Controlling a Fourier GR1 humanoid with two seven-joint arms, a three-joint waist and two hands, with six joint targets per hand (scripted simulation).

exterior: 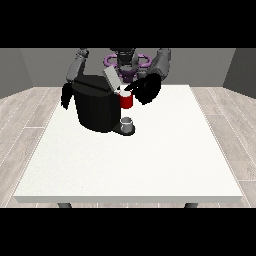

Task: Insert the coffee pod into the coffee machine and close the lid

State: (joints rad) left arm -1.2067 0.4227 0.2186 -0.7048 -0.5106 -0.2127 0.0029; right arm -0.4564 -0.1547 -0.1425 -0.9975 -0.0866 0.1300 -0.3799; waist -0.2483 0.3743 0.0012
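A large white table (150, 165) with a smooth matte top and straight edges fills the middle of the frame, standing on a pale wood-plank floor (25, 115) between grey walls. In the upper left part of the tabletop sits one coffee machine (97, 107), a rounded, dark, boxy body with a glossy black finish. Its flat grey lid (110, 78) stands tilted up and open above the top. A red cylindrical part (126, 101) shows at the machine's right side, and below it one small grey cup (128, 123) rests on the dark base. The hand at the view's right (145, 90) reaches down to the top of the red part, its fingers bunched there; the coffee pod itself cannot be made out, and whether the fingers pinch it cannot be told. The hand at the view's left (66, 96) hangs beside the machine's left edge, its fingers unclear. The lower half and right side of the table offer wide open room.
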